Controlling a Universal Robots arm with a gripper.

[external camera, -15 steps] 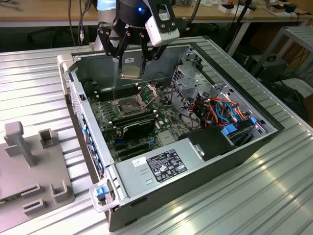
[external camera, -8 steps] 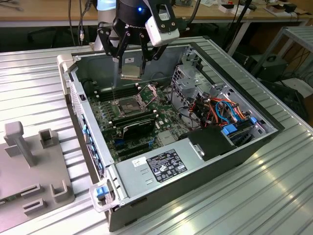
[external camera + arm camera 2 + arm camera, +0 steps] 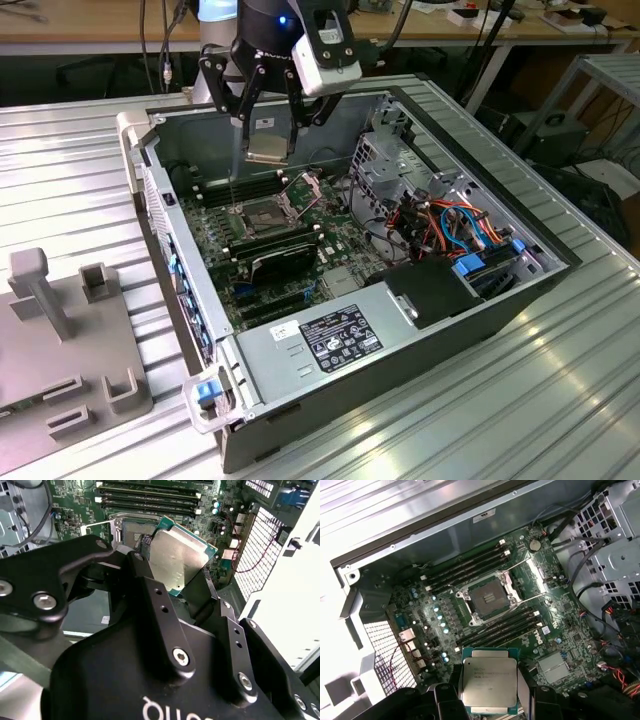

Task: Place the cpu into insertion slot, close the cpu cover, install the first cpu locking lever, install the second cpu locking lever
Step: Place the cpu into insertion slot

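My gripper is shut on the cpu, a flat square silver-topped chip, and holds it in the air inside the open computer case. In both wrist views the cpu sits between the black fingers. The insertion slot lies uncovered on the green motherboard, below the chip and apart from it. The cpu cover stands tilted up at the slot's edge on the exterior view's right. A thin locking lever sticks up beside the slot.
Black memory slots flank the socket. A black card lies in front of it, then the power supply. A drive cage and coloured cables fill the case's right. A grey fixture stands outside, left.
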